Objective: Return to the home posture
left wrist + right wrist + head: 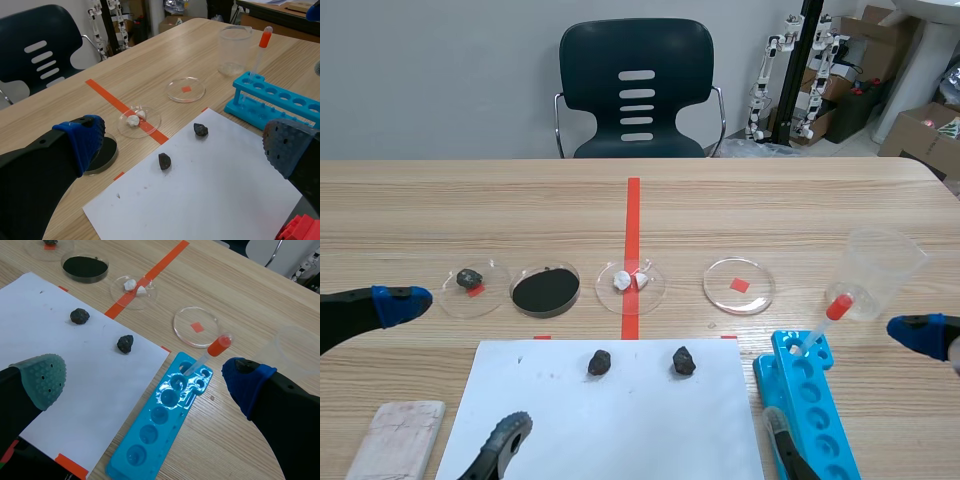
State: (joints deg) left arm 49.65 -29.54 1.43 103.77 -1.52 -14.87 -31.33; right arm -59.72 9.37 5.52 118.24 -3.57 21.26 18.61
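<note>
Looking from the scene view first, the left hand and the right hand sit low at the near corners of the table, each with fingers spread wide and nothing between them. This view shows all four dishes in a row: the stone dish, the black-powder dish, the white-bits dish and the clear dish. It also shows a pale cloth near the left hand and a chair beyond. The left wrist view has the sheet of paper and its dark lumps ahead of the parted fingers. One finger hides the stone dish and half covers the black-powder dish, and a red ribbed part by the other finger is cut off and unidentifiable. The right wrist view sets the blue rack between the open fingers, with a red-bulbed dropper leaning in its far end. The beaker is faint, partly behind the blue-padded finger.
</note>
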